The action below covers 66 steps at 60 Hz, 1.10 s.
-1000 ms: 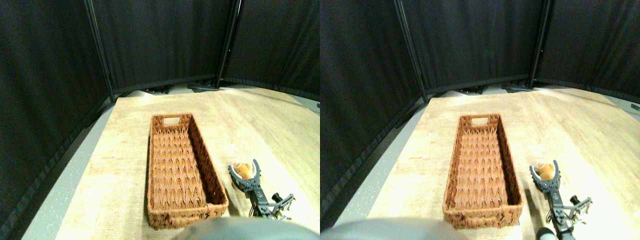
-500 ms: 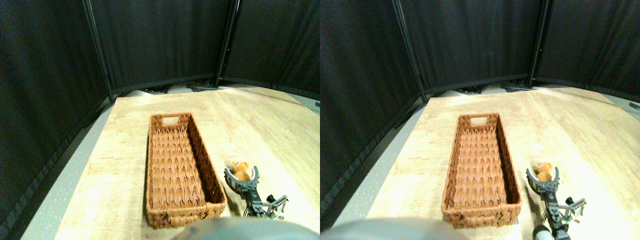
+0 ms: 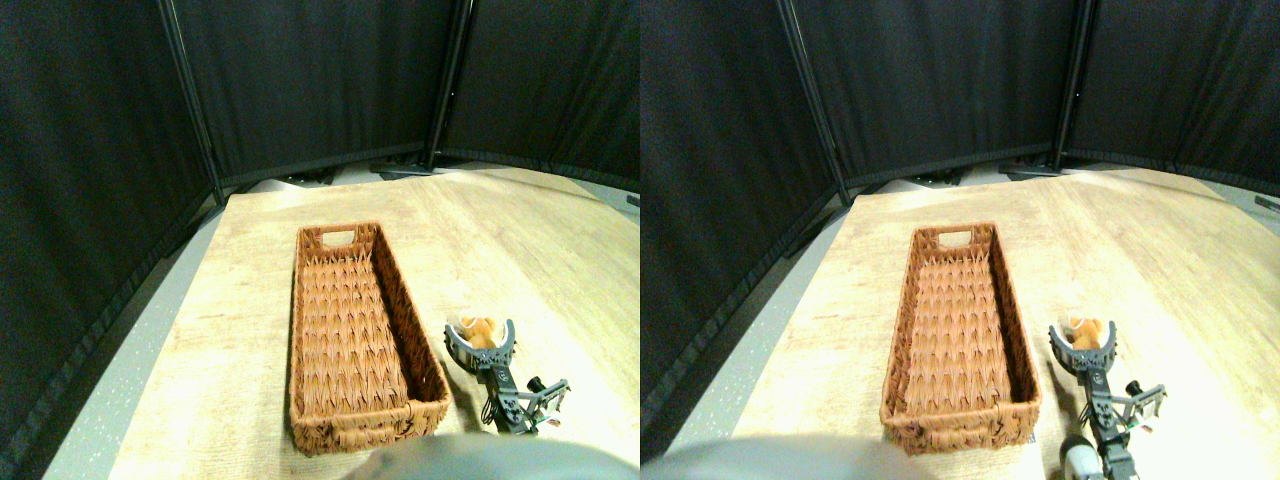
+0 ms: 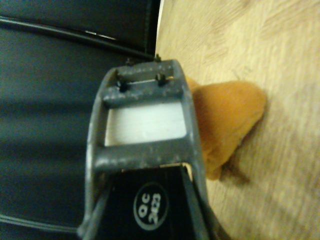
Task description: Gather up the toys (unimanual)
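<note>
Tan plush toy (image 3: 479,331), lower right of the frame, lying on the wooden bench (image 3: 530,260) just right of the wicker basket (image 3: 345,330) and outside it. The right gripper (image 3: 481,340) reaches up from the lower right edge; its two curved jaws stand spread wide, one on each side of the toy, cupping it from the near side (contact cannot be made out). In the wrist view the toy (image 4: 227,120) shows beside the jaw frame, against the bench (image 4: 280,50). The basket, long axis running up the frame, appears empty and lies to the left of gripper and toy; any transfer would go leftward over its right wall.
</note>
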{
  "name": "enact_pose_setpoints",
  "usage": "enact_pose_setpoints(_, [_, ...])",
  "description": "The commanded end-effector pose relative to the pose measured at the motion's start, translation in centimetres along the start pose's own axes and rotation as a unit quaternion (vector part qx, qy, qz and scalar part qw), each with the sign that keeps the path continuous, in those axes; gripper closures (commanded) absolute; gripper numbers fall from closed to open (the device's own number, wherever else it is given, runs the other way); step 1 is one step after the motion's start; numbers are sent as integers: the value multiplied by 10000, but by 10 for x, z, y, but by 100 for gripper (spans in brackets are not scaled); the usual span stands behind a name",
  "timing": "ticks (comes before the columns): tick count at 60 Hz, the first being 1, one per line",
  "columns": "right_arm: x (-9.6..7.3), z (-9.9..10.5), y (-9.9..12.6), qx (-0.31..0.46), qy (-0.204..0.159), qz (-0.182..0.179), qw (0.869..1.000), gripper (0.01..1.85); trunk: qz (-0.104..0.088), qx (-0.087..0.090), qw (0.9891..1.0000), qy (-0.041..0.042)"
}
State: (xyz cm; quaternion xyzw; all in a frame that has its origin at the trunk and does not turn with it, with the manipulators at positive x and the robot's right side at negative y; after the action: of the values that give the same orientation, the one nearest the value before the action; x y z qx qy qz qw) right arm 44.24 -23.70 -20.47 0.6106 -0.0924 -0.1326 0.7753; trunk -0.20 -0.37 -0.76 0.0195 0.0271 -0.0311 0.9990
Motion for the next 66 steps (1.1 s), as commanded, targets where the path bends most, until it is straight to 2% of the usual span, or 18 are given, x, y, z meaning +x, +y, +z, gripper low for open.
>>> enact_pose_setpoints(1, [5, 2, -1, 217, -253, 140, 9993, 109, -68, -50, 10000, 28])
enact_pose_setpoints(7, [6, 4, -4, 164, -402, 183, 9989, 112, -102, -20, 9999, 36])
enact_pose_setpoints(12, [7, 6, -5, 149, -384, 240, 9989, 114, -122, -21, 9999, 32])
enact_pose_setpoints(17, [8, 10, -11, 193, -423, 345, 9983, 108, -134, -14, 9999, 28])
enact_pose_setpoints(24, [7, 13, -19, 264, -706, 187, 9970, 104, -138, -19, 9999, 46])
enact_pose_setpoints(38, [6, 13, -23, 289, -722, 88, 9969, 101, -84, -73, 9999, 69])
enact_pose_setpoints(44, [8, 11, -22, 214, -711, 26, 9972, 117, -53, -106, 9999, 85])
enact_pose_setpoints(45, [9, 10, -21, 196, -732, 17, 9971, 126, -53, -106, 9999, 85])
enact_pose_setpoints(48, [10, 8, -18, 198, -949, -3, 9953, 169, -35, -136, 9999, 82])
enact_pose_setpoints(49, [10, 8, -18, 198, -949, -3, 9953, 169, -29, -139, 9999, 81])
enact_pose_setpoints(50, [10, 7, -17, 161, -1077, -42, 9940, 180, -27, -138, 9999, 81])
enact_pose_setpoints(56, [12, 4, -15, 82, -1142, 22, 9934, 180, -11, -155, 9998, 91])
enact_pose_setpoints(66, [15, 4, -4, 86, -993, 27, 9950, 180, -23, -179, 9998, 85])
